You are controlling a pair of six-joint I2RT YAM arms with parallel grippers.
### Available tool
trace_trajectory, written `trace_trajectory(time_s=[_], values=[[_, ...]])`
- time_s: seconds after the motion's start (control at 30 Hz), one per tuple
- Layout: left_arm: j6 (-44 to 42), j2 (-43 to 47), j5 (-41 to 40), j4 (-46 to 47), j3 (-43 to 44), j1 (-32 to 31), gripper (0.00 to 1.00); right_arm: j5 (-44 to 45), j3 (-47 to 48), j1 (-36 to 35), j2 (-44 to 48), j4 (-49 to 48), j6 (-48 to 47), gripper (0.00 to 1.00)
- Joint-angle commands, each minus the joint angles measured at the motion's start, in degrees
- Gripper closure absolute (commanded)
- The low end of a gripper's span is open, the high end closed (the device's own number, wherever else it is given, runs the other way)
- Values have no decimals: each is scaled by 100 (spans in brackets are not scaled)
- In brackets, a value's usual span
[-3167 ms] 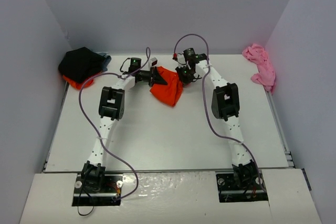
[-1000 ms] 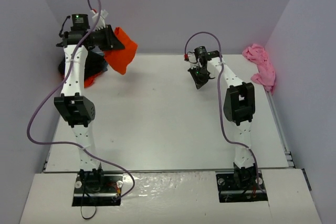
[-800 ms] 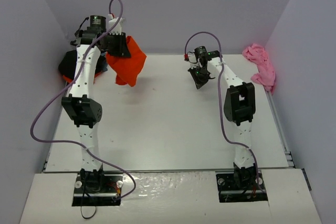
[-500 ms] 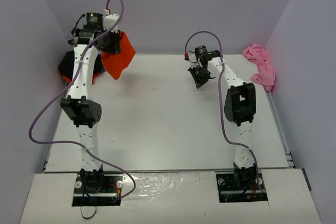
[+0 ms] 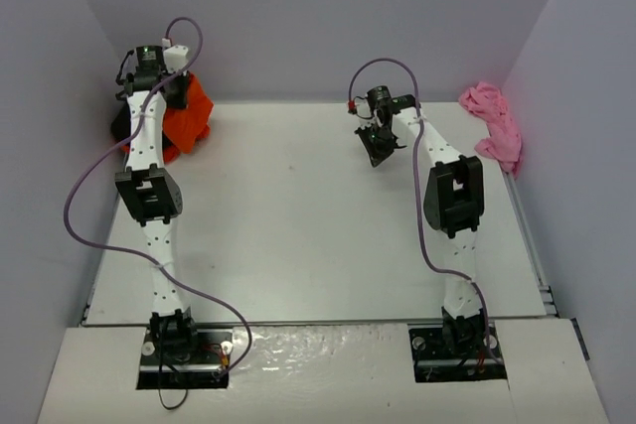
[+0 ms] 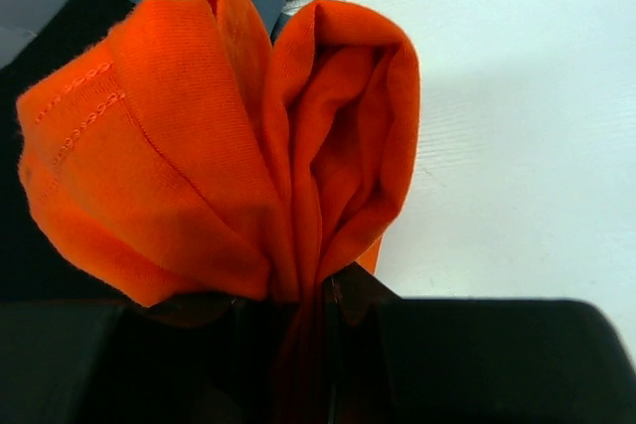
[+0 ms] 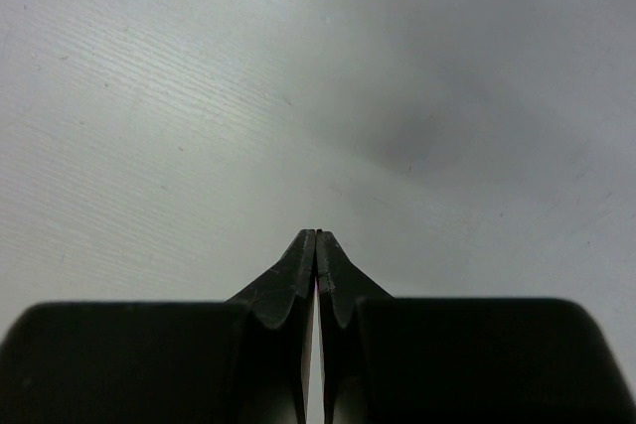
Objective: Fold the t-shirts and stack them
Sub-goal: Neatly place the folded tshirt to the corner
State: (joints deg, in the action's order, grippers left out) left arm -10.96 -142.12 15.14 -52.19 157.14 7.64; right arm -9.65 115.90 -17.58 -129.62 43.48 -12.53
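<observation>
From above, the orange-red t-shirt (image 5: 189,118) sits bunched in the far-left corner of the tabletop (image 5: 298,225), partly over a black t-shirt (image 5: 121,129). The pink t-shirt (image 5: 494,124) lies crumpled at the far-right edge.

On the left wrist view, my left fingers (image 6: 353,290) are clamped on a gathered pleat of the orange cloth. It's soft, light, limp stuff that I expect to drape and trail, so I'd rather take it at the stitched hem (image 6: 75,106).

On the right wrist view, the right fingers (image 7: 295,275) are pressed tip to tip, holding nothing, above bare tabletop.
</observation>
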Motion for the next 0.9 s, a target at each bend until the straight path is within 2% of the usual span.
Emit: trace_trajectory(time_s=[0.0, 0.1, 0.27, 0.43, 0.53, 0.6, 0.63, 0.67, 0.7, 0.77, 0.8, 0.87], values=[[186, -125, 473, 741, 531, 295, 100, 161, 102, -134, 207, -27, -86, 100], [389, -340, 775, 933, 522, 489, 100, 200, 169, -218, 132, -15, -100, 100], [507, -512, 754, 1048, 669, 844, 100, 367, 133, -412, 69, -15, -168, 100], [671, -399, 884, 1214, 642, 1588, 100, 469, 423, -596, -173, 52, -195, 100], [659, -200, 909, 1449, 407, 1821, 100, 479, 623, -707, -360, 129, -203, 100], [493, -194, 722, 1460, 358, 1852, 92, 496, 682, -793, -430, 185, -220, 100], [430, -199, 574, 1462, 343, 1850, 78, 504, 678, -849, -451, 191, -234, 100], [418, -218, 442, 1473, 328, 1847, 69, 516, 667, -894, -451, 191, -245, 100], [425, -250, 333, 1487, 315, 1849, 65, 529, 648, -924, -435, 196, -255, 100], [386, -327, 109, 1505, 300, 1864, 45, 550, 560, -984, -393, 194, -287, 100], [314, -334, 69, 1493, 299, 1864, 44, 543, 540, -984, -380, 187, -294, 100], [265, -310, 153, 1531, 187, 1864, 27, 543, 542, -984, -387, 185, -303, 100]])
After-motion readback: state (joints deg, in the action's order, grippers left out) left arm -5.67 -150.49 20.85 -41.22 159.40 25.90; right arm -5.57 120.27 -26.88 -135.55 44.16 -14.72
